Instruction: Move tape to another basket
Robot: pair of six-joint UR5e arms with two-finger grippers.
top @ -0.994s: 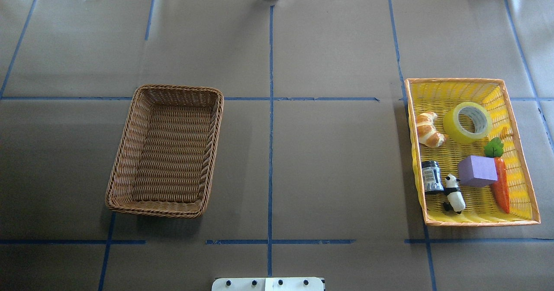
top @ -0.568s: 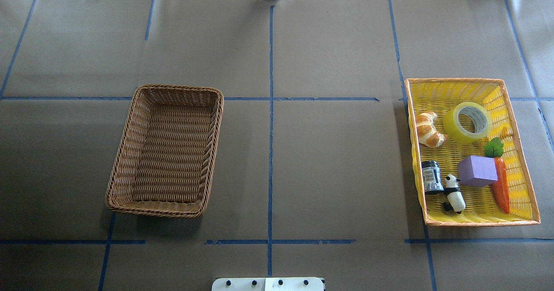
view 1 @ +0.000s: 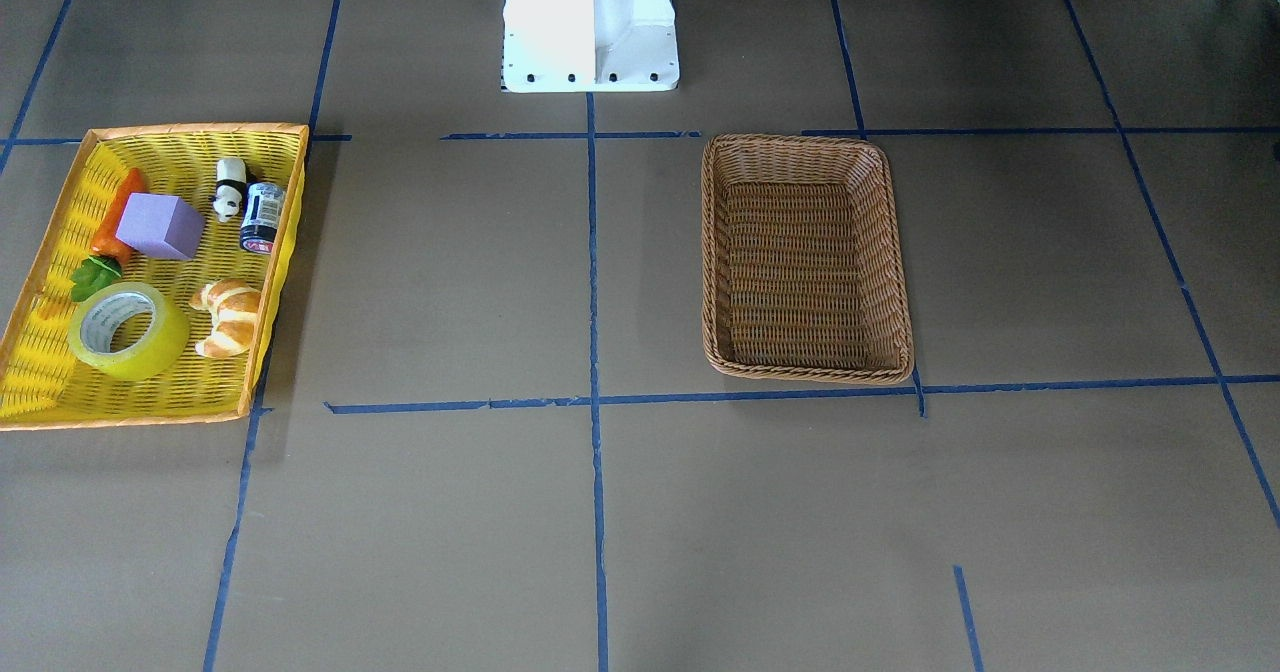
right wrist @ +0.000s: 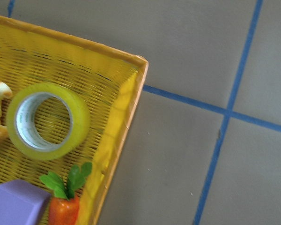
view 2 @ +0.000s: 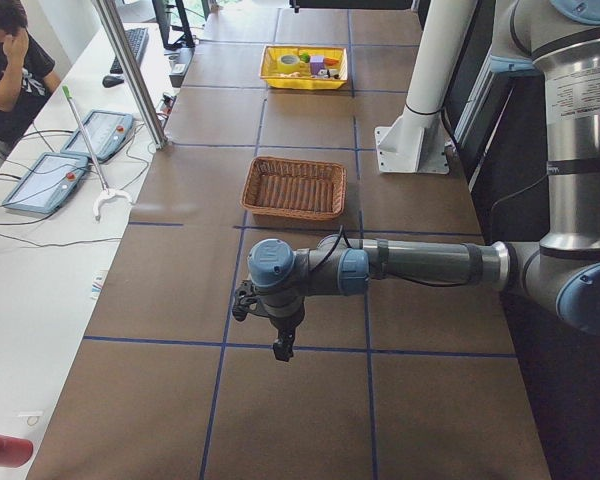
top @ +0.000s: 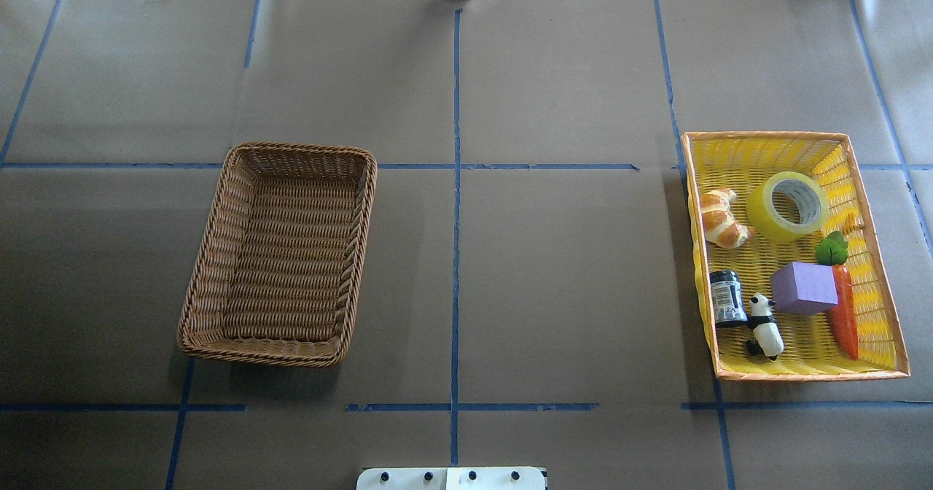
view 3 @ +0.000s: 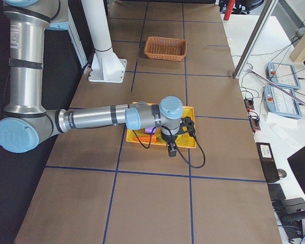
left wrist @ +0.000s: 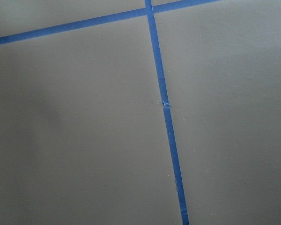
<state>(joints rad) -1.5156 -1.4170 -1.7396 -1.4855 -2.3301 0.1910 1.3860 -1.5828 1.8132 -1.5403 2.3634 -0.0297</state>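
The tape (top: 762, 216), a yellow roll with a white-grey core, lies flat in the far part of the yellow mesh tray (top: 765, 135), beside a croissant (top: 721, 219). It also shows in the front view (view 1: 150, 354) and the right wrist view (right wrist: 80, 123). The empty brown wicker basket (top: 362, 235) stands on the left half of the table. My right gripper (view 3: 171, 151) hangs above the tray's outer side; my left gripper (view 2: 278, 345) hangs over bare table beyond the basket. Both show only in the side views, so I cannot tell whether they are open or shut.
The tray also holds a purple block (top: 802, 288), a carrot (top: 845, 322), a panda figure (top: 763, 326) and a small dark jar (top: 727, 297). Blue tape lines cross the brown table cover. The white robot base (view 1: 590, 22) stands at the table's near edge.
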